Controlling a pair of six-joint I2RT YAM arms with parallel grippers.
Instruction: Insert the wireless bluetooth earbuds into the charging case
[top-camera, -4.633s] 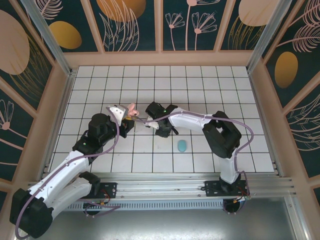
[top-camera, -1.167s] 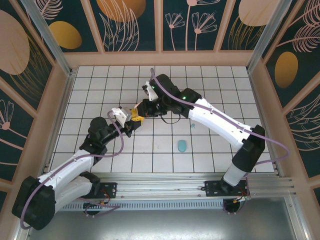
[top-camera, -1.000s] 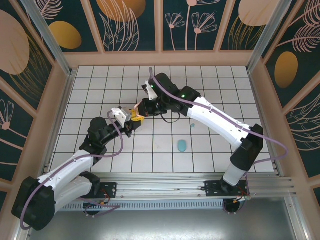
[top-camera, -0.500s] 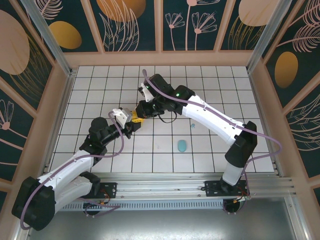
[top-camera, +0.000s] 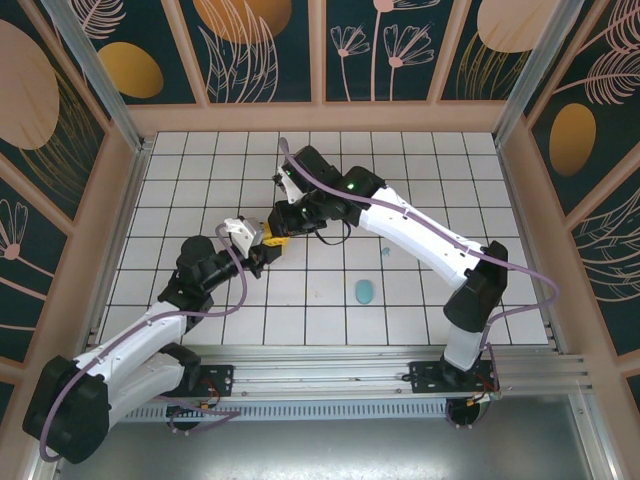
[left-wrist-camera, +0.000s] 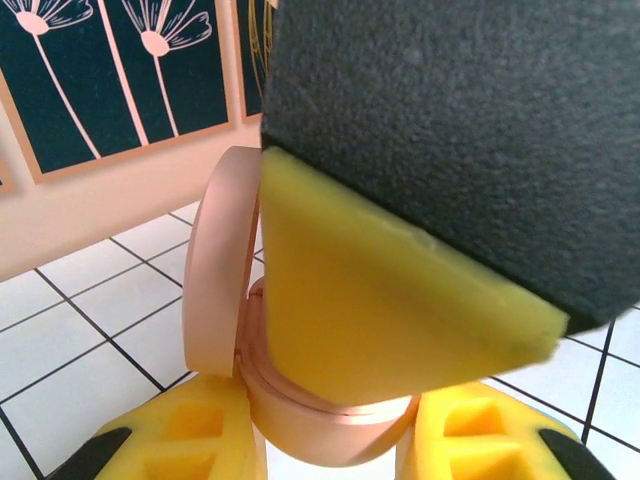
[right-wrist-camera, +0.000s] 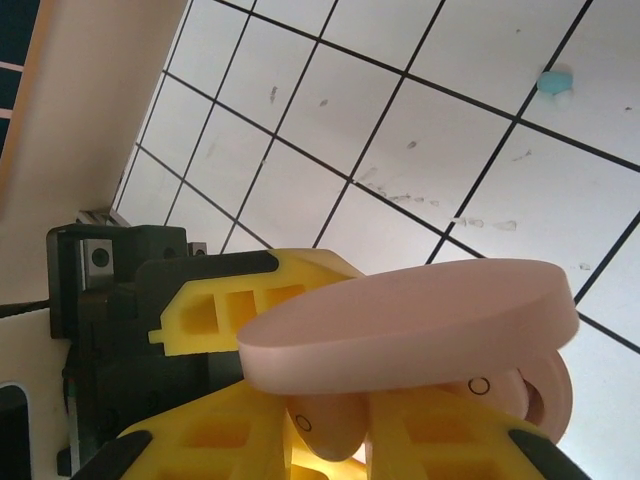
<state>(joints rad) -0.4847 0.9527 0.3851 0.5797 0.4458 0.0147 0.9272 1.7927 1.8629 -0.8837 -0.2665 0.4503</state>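
In the left wrist view the pink charging case (left-wrist-camera: 330, 425) sits clamped between my left gripper's (left-wrist-camera: 325, 445) yellow fingers, its lid (left-wrist-camera: 215, 270) swung open to the left. My right gripper's yellow finger (left-wrist-camera: 380, 300) pokes down into the open case. The right wrist view has the lid (right-wrist-camera: 410, 325) across the front, with a pink earbud (right-wrist-camera: 328, 428) pinched in my right gripper (right-wrist-camera: 335, 445) just under it. From above, the left gripper (top-camera: 262, 240) and right gripper (top-camera: 283, 218) meet over the middle tiles. A light blue earbud (top-camera: 386, 251) lies loose on the floor (right-wrist-camera: 553, 82).
A closed teal case (top-camera: 364, 291) lies on the white tiled floor right of the grippers, near the front. Wooden walls (top-camera: 320, 118) fence the floor on three sides. The right arm (top-camera: 420, 230) stretches diagonally over the middle.
Over the last second the right arm has slid a little left, bringing its gripper tighter against the left gripper and the case. The left arm has held still.
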